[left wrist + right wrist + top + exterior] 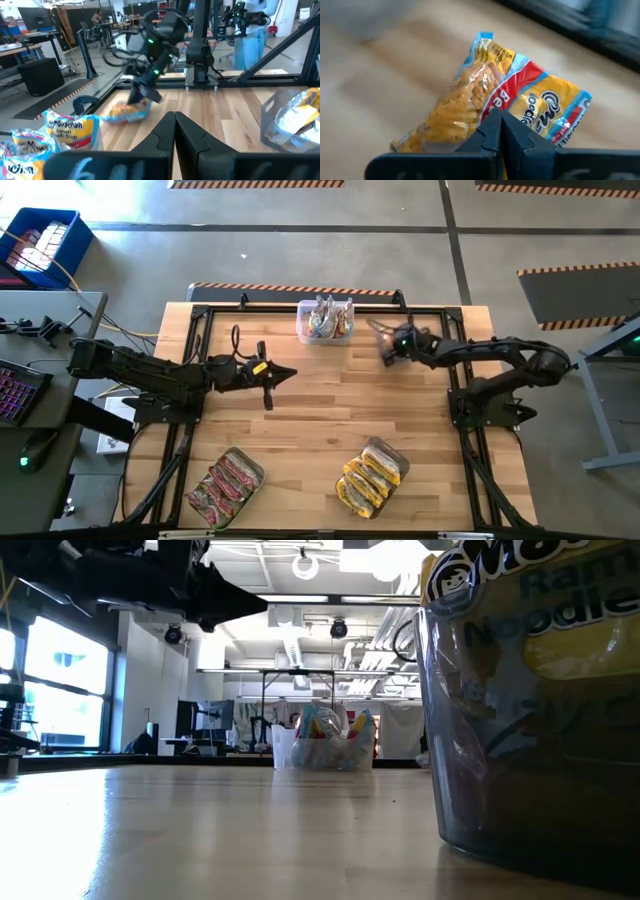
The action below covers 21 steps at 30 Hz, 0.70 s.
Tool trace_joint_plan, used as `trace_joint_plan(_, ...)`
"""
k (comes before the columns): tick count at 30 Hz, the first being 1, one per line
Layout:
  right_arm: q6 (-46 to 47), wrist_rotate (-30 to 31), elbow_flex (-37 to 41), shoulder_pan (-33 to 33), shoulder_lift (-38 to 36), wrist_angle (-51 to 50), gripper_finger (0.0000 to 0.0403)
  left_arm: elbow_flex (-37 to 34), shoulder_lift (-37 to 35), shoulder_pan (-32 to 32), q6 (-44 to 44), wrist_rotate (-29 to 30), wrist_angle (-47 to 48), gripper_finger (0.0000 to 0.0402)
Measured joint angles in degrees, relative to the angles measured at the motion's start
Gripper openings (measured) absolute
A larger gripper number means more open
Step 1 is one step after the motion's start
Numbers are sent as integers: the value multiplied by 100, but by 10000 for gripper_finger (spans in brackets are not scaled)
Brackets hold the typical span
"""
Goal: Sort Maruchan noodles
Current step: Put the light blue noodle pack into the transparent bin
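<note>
Right pincer (500, 122) pinches noodle packet (490, 95), lower edge hidden.

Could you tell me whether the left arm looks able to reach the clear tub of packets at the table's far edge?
Probably yes: only bare wood lies between the shut left gripper and the tub.

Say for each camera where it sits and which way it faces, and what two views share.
High: overhead, facing down on table; both arms, left gripper, right gripper.
Low: table height, facing across to far tub; an arm overhead.
Left wrist: past shut fingers toward right arm.
Right wrist: past shut fingers at held packet.
Shared: far tub, high and low.
</note>
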<state>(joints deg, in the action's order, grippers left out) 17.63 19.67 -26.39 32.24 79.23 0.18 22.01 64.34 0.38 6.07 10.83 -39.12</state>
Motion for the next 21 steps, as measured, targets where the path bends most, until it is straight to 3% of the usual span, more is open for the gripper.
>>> trace_joint_plan(10, 195, -951, 29, -1838, 26, 646, 0, 75, 0, 0, -353, 0, 225, 1)
trace_joint_plan(16, 187, -985, 46, -2896, 43, 1164, 0, 75, 0, -2, -584, -67, 689, 1)
trace_joint_plan(21, 143, -938, 46, -3385, 130, 1771, 0, 75, 0, -2, -657, -375, 884, 1)
